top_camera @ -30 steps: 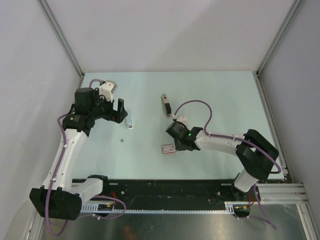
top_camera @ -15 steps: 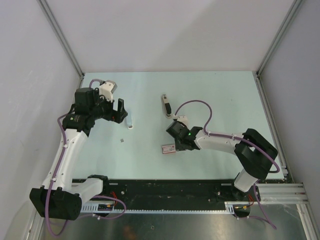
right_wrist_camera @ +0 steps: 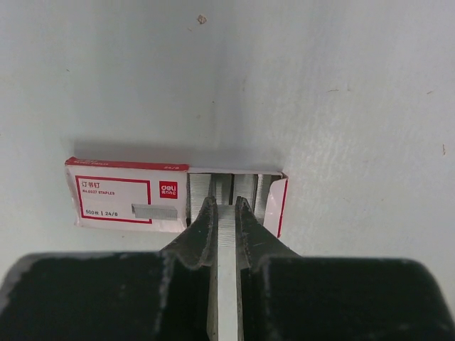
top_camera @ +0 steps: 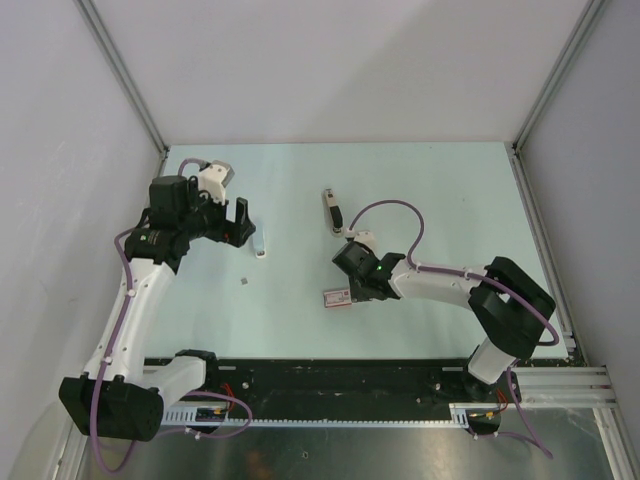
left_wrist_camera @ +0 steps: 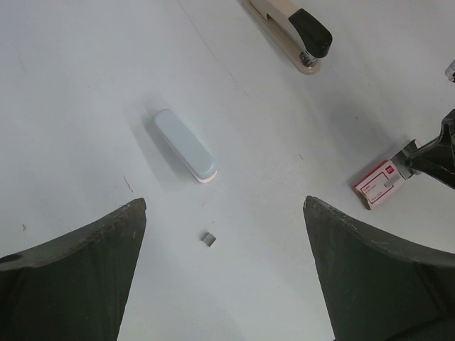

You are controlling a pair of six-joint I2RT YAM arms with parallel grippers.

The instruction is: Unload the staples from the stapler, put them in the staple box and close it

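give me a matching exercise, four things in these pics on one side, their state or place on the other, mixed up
1 stapler
2 staple box
3 left gripper
4 right gripper

a wide open, holding nothing
b shut on a strip of staples
c lying alone, far on the table
d one end open, strips showing

Pairs: 1-c, 2-d, 3-a, 4-b

The stapler (left_wrist_camera: 295, 21) runs off the left wrist view's top edge; the tiny grey scrap (left_wrist_camera: 207, 238) at lower centre — too small to identify. The right gripper (right_wrist_camera: 225, 207) hides part of the staple box (right_wrist_camera: 128, 195).
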